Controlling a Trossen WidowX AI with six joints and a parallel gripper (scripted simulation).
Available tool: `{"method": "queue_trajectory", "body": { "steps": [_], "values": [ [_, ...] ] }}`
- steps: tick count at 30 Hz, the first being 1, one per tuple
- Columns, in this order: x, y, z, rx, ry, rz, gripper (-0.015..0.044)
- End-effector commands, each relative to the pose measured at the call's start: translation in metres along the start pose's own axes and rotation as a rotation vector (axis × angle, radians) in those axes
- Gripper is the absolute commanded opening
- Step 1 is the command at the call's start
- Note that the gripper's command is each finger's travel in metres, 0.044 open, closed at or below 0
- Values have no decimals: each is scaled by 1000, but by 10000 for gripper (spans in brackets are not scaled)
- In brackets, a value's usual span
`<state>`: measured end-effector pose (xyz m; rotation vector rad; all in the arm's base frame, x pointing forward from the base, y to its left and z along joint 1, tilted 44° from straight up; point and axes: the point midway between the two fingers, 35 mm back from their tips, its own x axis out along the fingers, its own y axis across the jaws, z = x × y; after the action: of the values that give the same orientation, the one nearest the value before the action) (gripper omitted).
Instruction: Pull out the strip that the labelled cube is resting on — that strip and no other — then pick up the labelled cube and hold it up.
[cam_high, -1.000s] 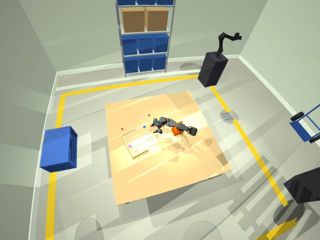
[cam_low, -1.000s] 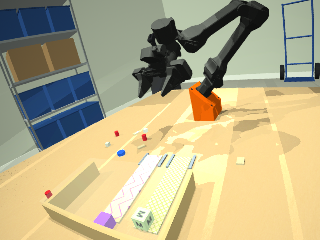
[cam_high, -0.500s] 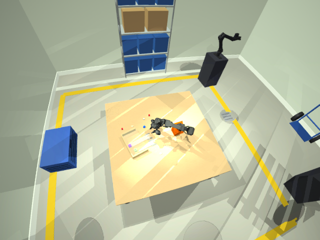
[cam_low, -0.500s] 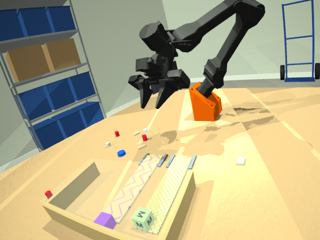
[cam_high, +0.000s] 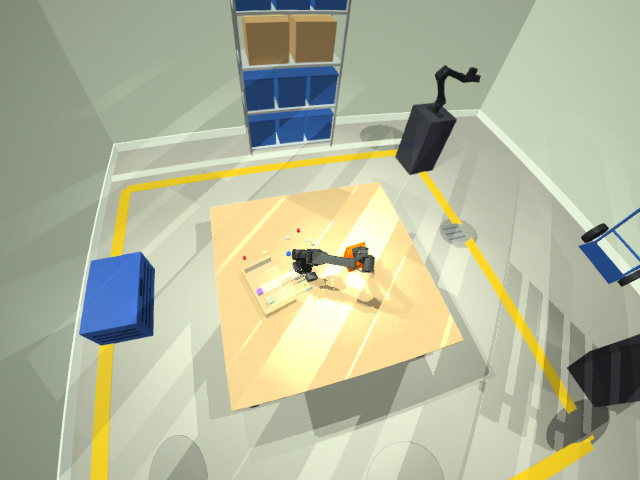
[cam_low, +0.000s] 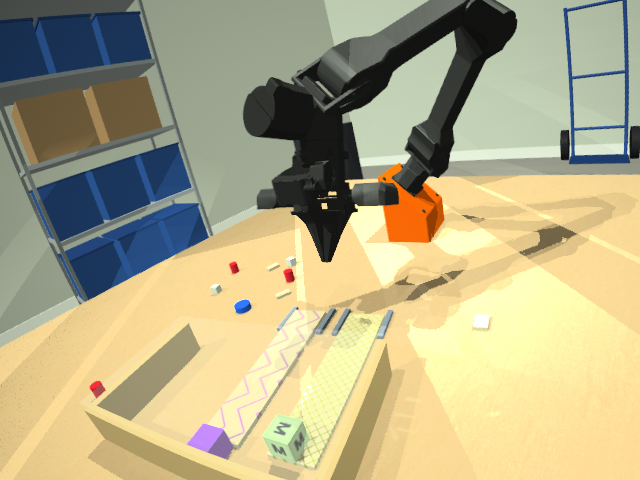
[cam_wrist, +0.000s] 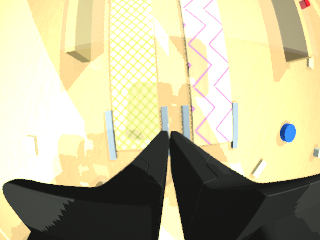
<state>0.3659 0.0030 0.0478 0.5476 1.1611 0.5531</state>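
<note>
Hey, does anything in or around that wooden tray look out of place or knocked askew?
Nothing stands out. Both strips lie straight side by side in the tray; the labelled cube sits upright on the checked strip, the purple cube on the zigzag strip. The tool hangs shut above, touching nothing.

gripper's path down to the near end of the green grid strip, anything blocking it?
Probably not. The gripper hangs shut, holding nothing, above the strips' near ends, outside the tray. The green grid strip ends there in a flat edge between two short bars; the labelled cube sits at its far end. The fingers would need to open first.
</note>
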Motion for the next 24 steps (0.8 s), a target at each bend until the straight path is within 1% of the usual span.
{"method": "queue_trajectory", "body": {
  "steps": [1,13,24],
  "values": [
    [33,31,-10,-79,304,52,0],
    [34,31,-10,-79,304,52,0],
    [50,31,-14,-79,304,52,0]
  ]
}}
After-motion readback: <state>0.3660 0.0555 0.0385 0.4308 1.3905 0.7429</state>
